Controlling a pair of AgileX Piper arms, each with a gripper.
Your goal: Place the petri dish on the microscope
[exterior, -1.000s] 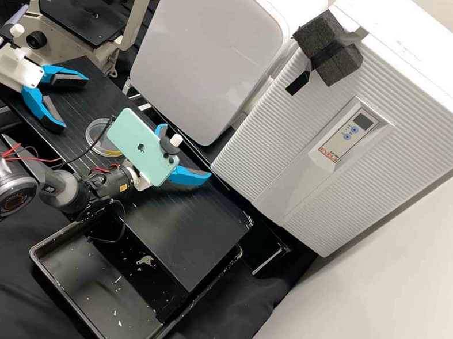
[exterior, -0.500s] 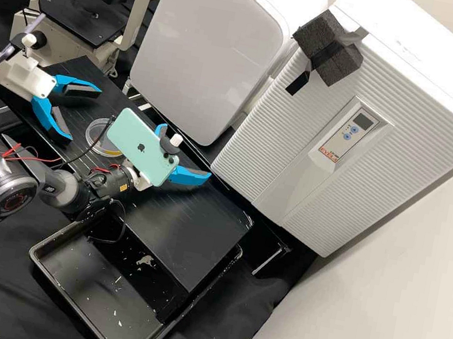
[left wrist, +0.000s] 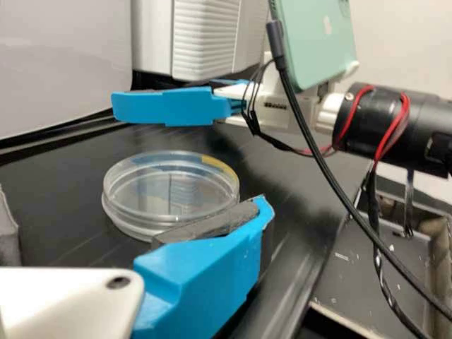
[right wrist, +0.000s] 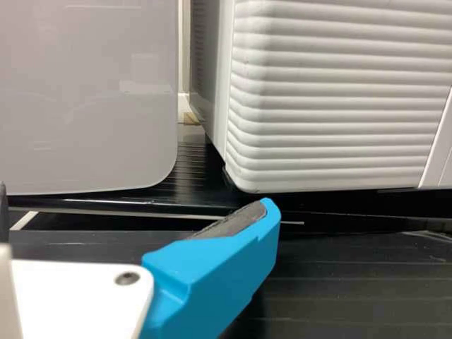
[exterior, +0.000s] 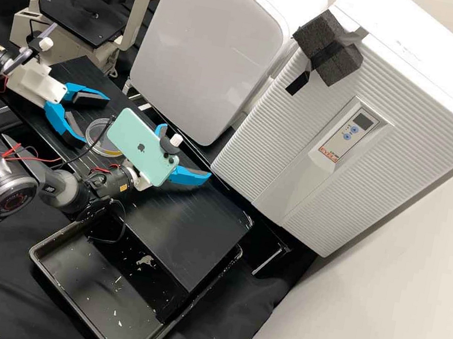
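In the high view my left gripper (exterior: 94,123) stands open at the near edge of the petri dish (exterior: 96,136), which lies flat on the black bench. The left wrist view has the clear round dish (left wrist: 169,191), yellow mark on its rim, in front of the open left gripper (left wrist: 134,206); one fingertip overlaps its edge. My right gripper (exterior: 186,151), open and holding nothing, is to the right of the dish, partly behind a green phone. In the right wrist view the right gripper (right wrist: 137,201) faces white cabinets. The microscope (exterior: 81,15) has a bare black stage.
A green phone (exterior: 137,145) is mounted on the right arm, with a cable hanging close to the dish. Two large white appliances (exterior: 208,43) line the bench's back. A black tray (exterior: 96,281) lies below the bench (exterior: 185,238) at the front.
My left gripper has moved right and slightly down in the high view, up to the dish, staying open. The right arm and the dish have kept still.
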